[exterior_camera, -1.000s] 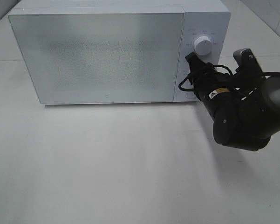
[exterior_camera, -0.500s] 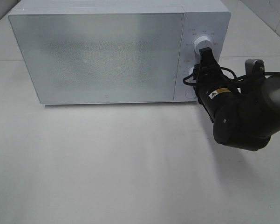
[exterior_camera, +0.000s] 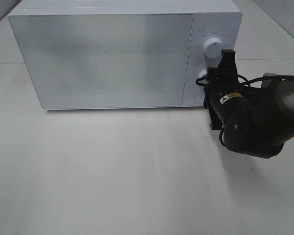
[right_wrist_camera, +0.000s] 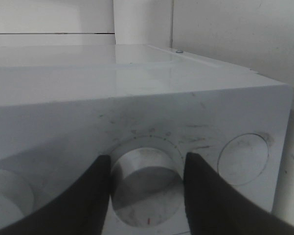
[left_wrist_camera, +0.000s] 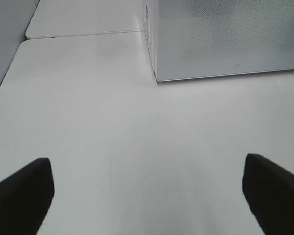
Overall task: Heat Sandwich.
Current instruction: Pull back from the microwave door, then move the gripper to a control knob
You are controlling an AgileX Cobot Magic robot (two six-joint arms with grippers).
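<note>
Right wrist view shows my right gripper pinching the middle dial of the microwave, at three o'clock from its shut door. The sandwich is unseen, presumably inside, and I judge that only dialing and heating are left. My right arm reaches level toward the panel. My left gripper hangs spread above the table.

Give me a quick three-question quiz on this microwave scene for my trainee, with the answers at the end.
1. True or false: the microwave door is open.
2. Which control is the right gripper clamped on?
3. Fill in: the left gripper, fingers spread wide above the table, holds ____.
Key: 1 false, the door is closed. 2 the lower knob. 3 nothing.
</note>
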